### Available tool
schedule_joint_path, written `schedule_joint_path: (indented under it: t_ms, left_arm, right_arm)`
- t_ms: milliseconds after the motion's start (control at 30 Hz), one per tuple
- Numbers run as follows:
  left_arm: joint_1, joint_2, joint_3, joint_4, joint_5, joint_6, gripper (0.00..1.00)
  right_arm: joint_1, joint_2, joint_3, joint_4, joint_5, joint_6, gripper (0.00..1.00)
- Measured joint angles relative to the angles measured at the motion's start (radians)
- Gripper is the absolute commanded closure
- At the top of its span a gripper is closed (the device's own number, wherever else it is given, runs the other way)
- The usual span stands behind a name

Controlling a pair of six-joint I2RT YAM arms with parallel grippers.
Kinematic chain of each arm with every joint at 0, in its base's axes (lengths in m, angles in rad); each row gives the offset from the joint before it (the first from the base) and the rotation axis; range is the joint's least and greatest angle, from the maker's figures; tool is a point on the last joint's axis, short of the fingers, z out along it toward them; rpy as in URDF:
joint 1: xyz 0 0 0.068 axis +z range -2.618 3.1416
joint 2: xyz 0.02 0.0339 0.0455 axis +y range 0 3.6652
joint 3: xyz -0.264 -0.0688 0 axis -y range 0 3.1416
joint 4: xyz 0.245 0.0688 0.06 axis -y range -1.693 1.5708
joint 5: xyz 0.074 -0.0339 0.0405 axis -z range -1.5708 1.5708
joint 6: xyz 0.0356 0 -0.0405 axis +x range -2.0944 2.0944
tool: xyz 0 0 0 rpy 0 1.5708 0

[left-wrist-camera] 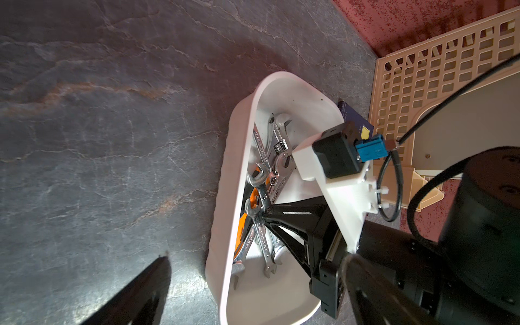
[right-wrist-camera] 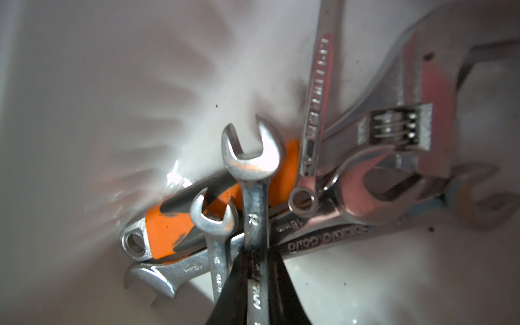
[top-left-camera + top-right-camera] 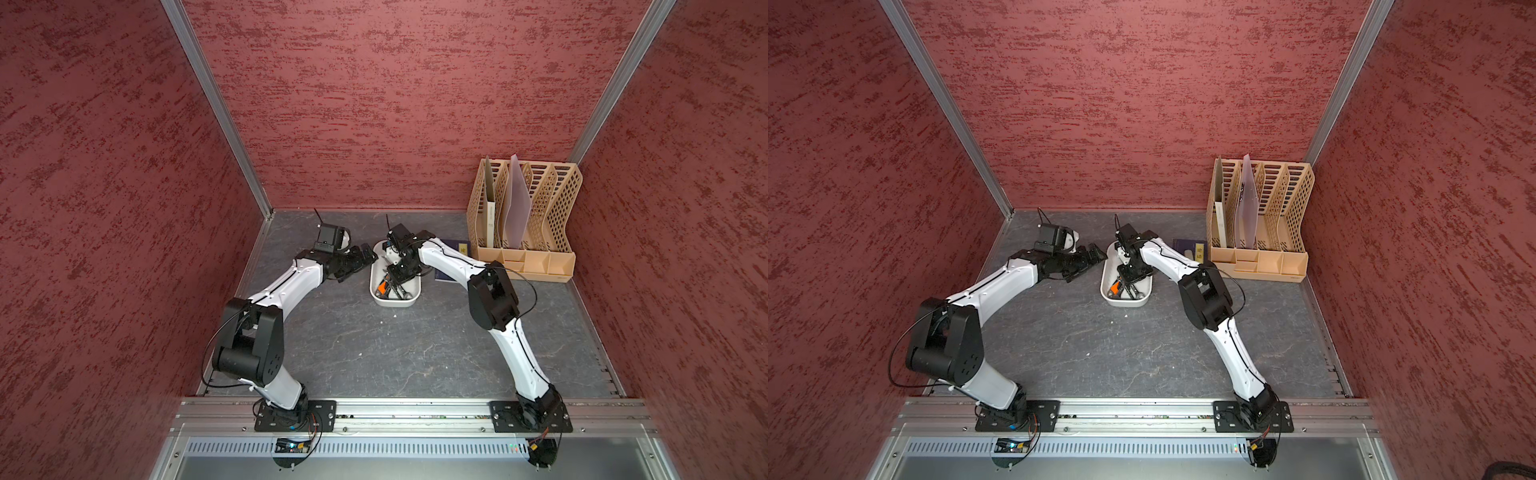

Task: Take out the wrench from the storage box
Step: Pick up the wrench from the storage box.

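My right end effector [image 2: 254, 261], clenched on the shank of the 12 wrench [image 2: 254, 197] atop the pile inside the white storage box [image 3: 395, 302] on the bench [image 3: 374, 353], should, I judge, lift slowly and straight, clear of the smaller wrench [image 2: 215, 222] touching it.

The right gripper [image 3: 1124, 286] points down into the storage box [image 3: 1125, 302], its tip among the wrenches [image 3: 1136, 294]. An orange-handled wrench [image 3: 1114, 286] lies just beside the tip, on the left arm's side. The right gripper's jaws grip the shank of the 12 wrench. The left gripper [image 3: 1093, 257] hovers just outside the box's left rim. Behind the right gripper's wrist lies a dark blue book [image 3: 1185, 246], and past it stands the tan file rack [image 3: 1258, 224]
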Motion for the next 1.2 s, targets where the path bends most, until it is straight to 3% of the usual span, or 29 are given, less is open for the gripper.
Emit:
schedule_joint_path:
  t_ms: [367, 1200]
  left_arm:
    - [0.006, -0.003, 0.000, 0.000, 0.000, 0.000, 0.00]
    - [0.006, -0.030, 0.000, 0.001, -0.019, 0.000, 0.00]
  right_arm:
    - [0.000, -0.033, -0.047, 0.097, -0.005, 0.105, 1.00]
    - [0.000, -0.111, -0.071, 0.183, 0.005, 0.191, 1.00]
